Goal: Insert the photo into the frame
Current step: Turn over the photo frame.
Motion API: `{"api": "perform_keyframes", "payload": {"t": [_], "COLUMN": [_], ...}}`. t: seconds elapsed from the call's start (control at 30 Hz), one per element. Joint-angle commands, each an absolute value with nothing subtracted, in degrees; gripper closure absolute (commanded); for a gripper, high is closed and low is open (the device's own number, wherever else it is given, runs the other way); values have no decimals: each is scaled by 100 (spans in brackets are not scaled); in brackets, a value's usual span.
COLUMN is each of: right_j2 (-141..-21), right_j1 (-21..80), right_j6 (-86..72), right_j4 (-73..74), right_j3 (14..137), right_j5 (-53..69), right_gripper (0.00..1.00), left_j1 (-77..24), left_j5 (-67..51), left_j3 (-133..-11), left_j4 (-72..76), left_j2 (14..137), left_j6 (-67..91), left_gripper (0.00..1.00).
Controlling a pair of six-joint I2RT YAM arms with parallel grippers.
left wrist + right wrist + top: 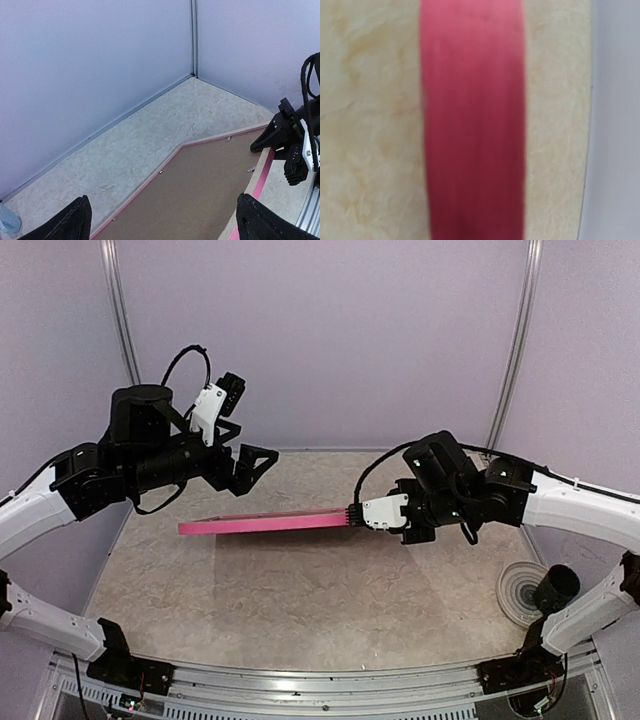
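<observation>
The frame (265, 524) hangs almost level above the table, seen nearly edge-on, its pink face downward. My right gripper (352, 517) is shut on its right end. In the right wrist view a blurred pink rail (472, 125) fills the middle, and my own fingers do not show. My left gripper (250, 465) stands open just above the frame's left part, with nothing between its fingers (75, 220). From the left wrist I look down on the frame's back: a brown backing board (200, 190) inside the pale, pink-edged rail (264, 172). The photo is out of view.
A beige marbled table (300, 610) lies under the frame, closed in by lilac walls with a corner post (193, 37). A round pale disc (520, 590) lies at the table's right edge beside the right arm. A small pale blue thing (7, 218) sits by the left wall.
</observation>
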State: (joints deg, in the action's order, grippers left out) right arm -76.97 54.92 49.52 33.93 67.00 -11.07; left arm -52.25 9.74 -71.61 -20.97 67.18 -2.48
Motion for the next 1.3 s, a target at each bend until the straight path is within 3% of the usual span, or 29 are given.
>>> {"api": "perform_keyframes", "payload": {"t": [0.0, 0.27, 0.87, 1.27], "right_j2": [-7886, -8070, -8719, -8236], "right_j1": [5306, 5007, 3671, 2431], "right_j6": [3628, 2832, 337, -1537], "right_j4": [3269, 3458, 3886, 2841], "right_j3": [7516, 8235, 10151, 9604], "right_j5": [-694, -532, 309, 1869], "right_gripper": [100, 100, 100, 100], "left_j1": [-5359, -5633, -5756, -5806], "left_j5": [1418, 2376, 2374, 2290], "left_j3": [-7055, -6789, -6216, -5827], "left_j4": [-1425, -943, -541, -308], "left_j2": [6190, 5756, 5657, 5682], "left_j6": [-26, 148, 410, 587], "left_gripper": [1, 1, 1, 1]}}
